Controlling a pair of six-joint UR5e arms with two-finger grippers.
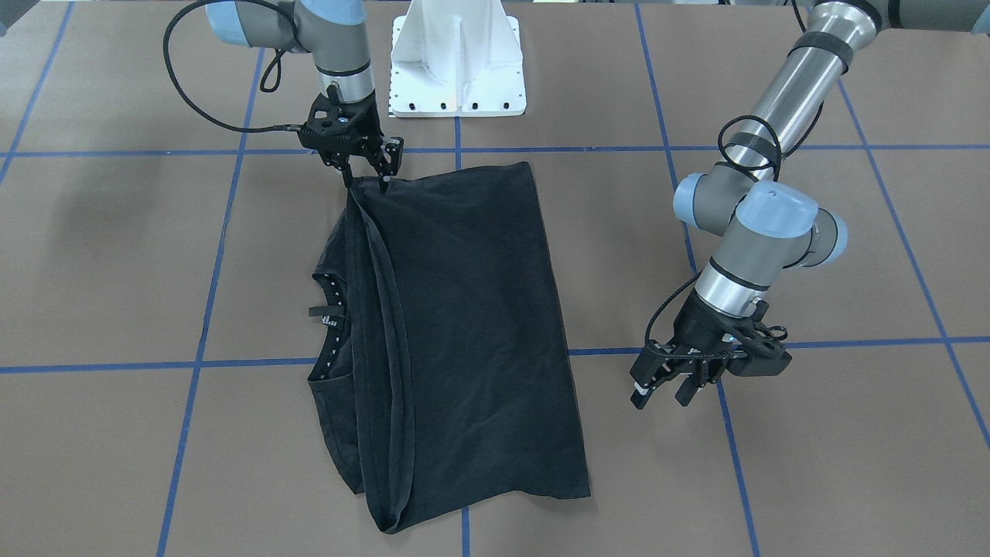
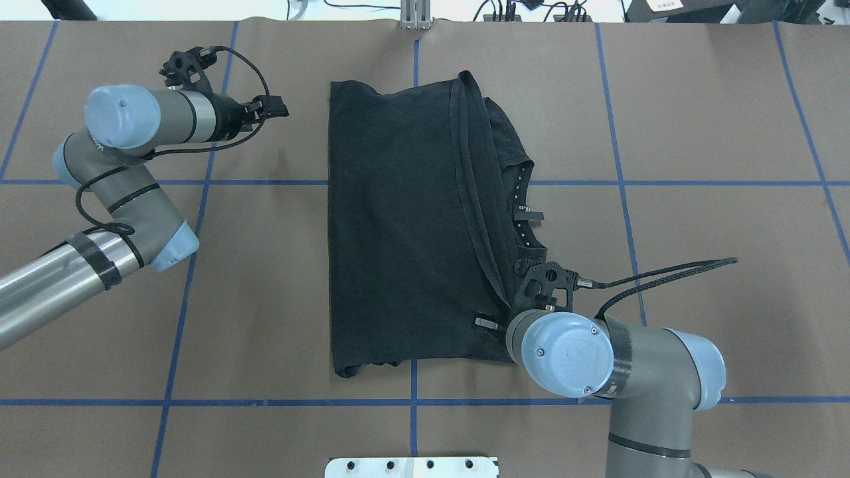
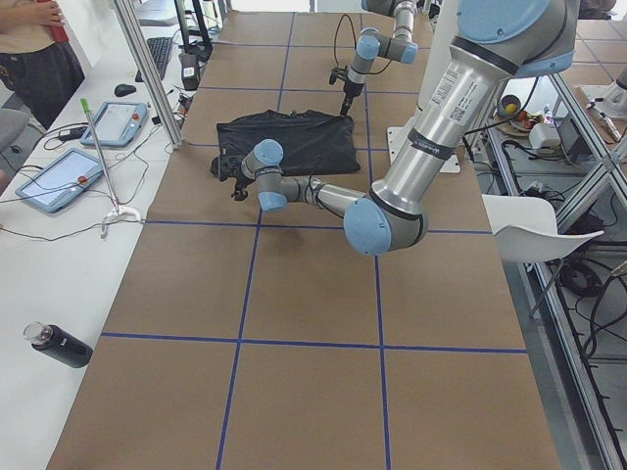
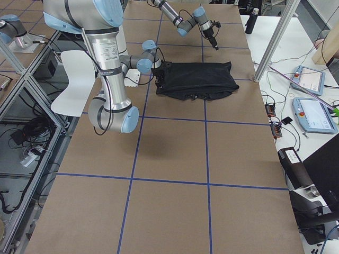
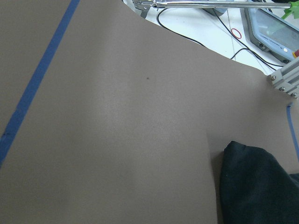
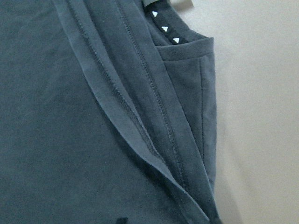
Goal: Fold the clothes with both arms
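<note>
The black T-shirt [image 1: 464, 309] lies folded on the brown table, its print hidden. Its collar [image 1: 332, 302] with small white marks shows on the side toward my right arm. It also shows in the overhead view [image 2: 398, 232]. My right gripper [image 1: 365, 184] points down at the shirt's corner nearest the robot's base, fingers apart, tips at the folded hem. Its wrist view shows the layered hems [image 6: 140, 116] close up, with no fingers in view. My left gripper [image 1: 663, 394] is open and empty, above bare table beside the shirt's other long edge. Its wrist view shows one shirt corner [image 5: 257, 186].
The white pedestal base [image 1: 458, 62] stands just behind the shirt. Blue tape lines [image 1: 201, 340] grid the table. Tablets [image 3: 59, 181] and cables lie on the white bench beyond the table's far edge, and a dark bottle [image 3: 59, 343] lies there too.
</note>
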